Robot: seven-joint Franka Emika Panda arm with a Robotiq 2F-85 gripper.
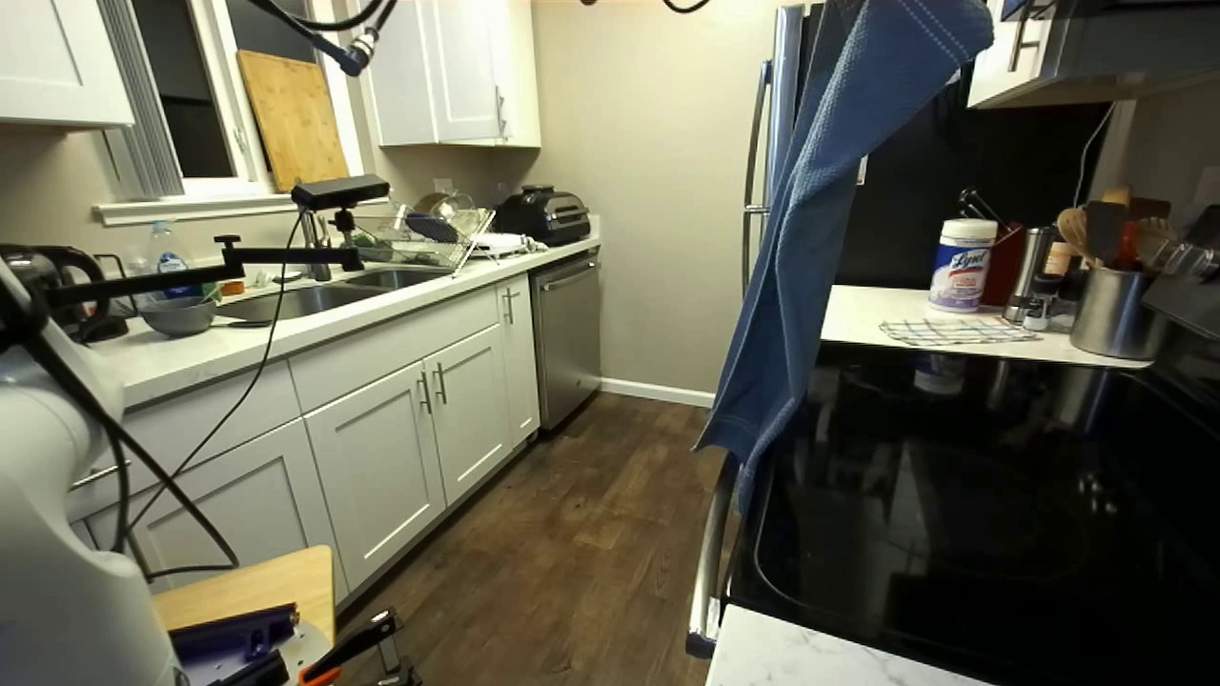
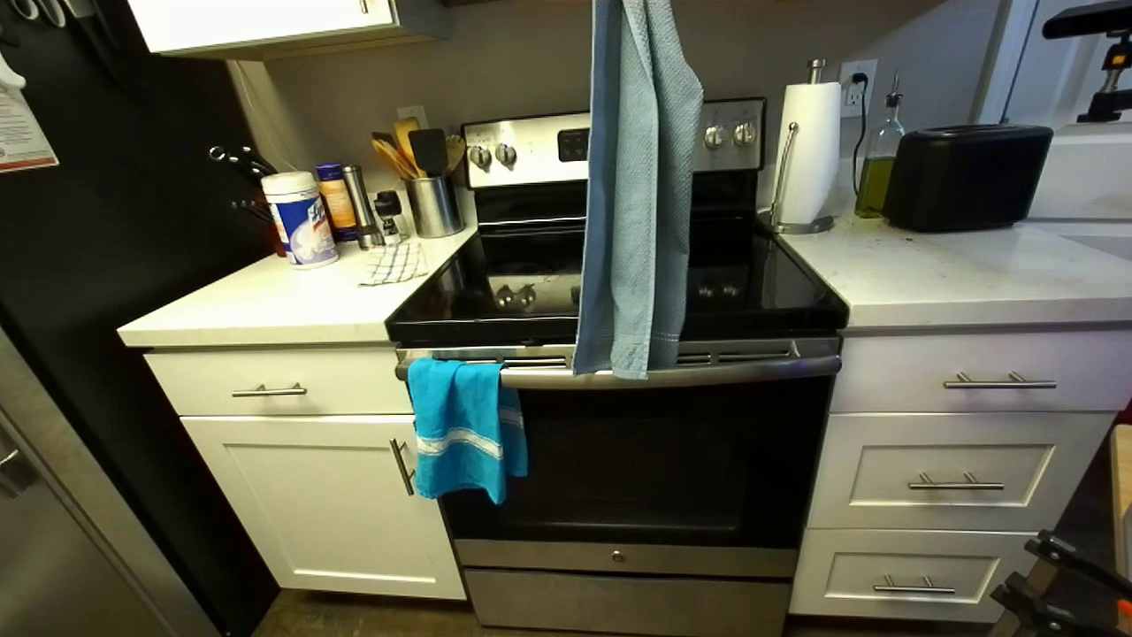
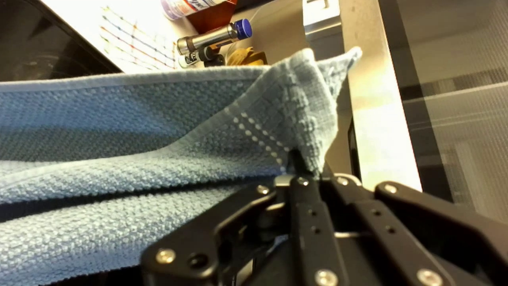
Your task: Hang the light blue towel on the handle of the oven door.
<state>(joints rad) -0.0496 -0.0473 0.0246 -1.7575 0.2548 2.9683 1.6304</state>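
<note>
Only in the wrist view do we see the gripper [image 3: 311, 169], its jaws pressed together and pinching the light blue towel [image 3: 222, 147] near a corner, beside two rows of pale stitching [image 3: 260, 139]. In both exterior views the towel hangs from beyond the top of the view in loose lengthwise folds. Its lower end comes to about the height of the handle [image 2: 761, 372] of the oven door [image 2: 637, 469]; in an exterior view the hem overlaps the bar, but we cannot tell whether they touch.

A bright blue cloth [image 2: 460, 433] with a white band shows in an exterior view only, draped over the bar near the black fridge [image 2: 115, 230]. There we also count four knobs [image 2: 745, 134], four cabinet drawers [image 2: 942, 506], one paper roll [image 2: 809, 155], one glass bottle [image 2: 877, 181] and one black toaster [image 2: 968, 181]. In an exterior view we find two sink basins [image 1: 305, 303], one dishwasher [image 1: 570, 333], one wooden board [image 1: 294, 119] by the window [image 1: 186, 114], and part of the robot arm [image 1: 48, 553].

All three views take in one checked cloth [image 1: 958, 331] and one tub [image 1: 961, 286]. We read "Lysol" on its label [image 1: 970, 262]; the wrist view cuts that label off. Print on the paper [image 2: 25, 133] on the fridge is too small to read.
</note>
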